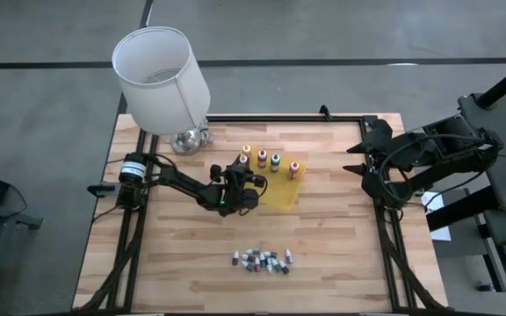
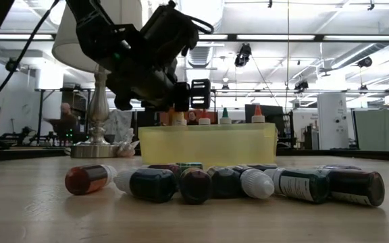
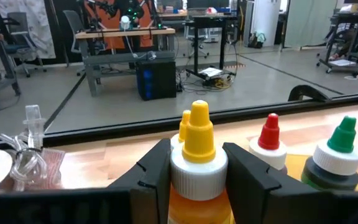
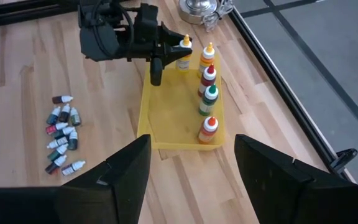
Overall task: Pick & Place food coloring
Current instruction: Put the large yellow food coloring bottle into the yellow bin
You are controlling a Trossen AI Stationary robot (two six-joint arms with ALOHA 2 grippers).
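One yellow-capped bottle (image 3: 197, 162) stands upright at the yellow tray's (image 4: 173, 127) edge, beside a row with the other yellow-capped one and the red, green and orange bottles, and my left gripper (image 3: 197, 177) pinches it just under its white collar, where the neck gives my fingers (image 3: 151, 174) purchase. The tiny vials (image 1: 262, 260) lie heaped on the table's near side, well apart. My right gripper (image 4: 191, 168) waits spread wide off to the side, clear of the work.

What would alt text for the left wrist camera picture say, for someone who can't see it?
The left gripper has its two dark fingers closed around a yellow-capped squeeze bottle of orange liquid. Beside it stand a red-tipped bottle and a green-tipped bottle, with a workshop floor and desks beyond the table.
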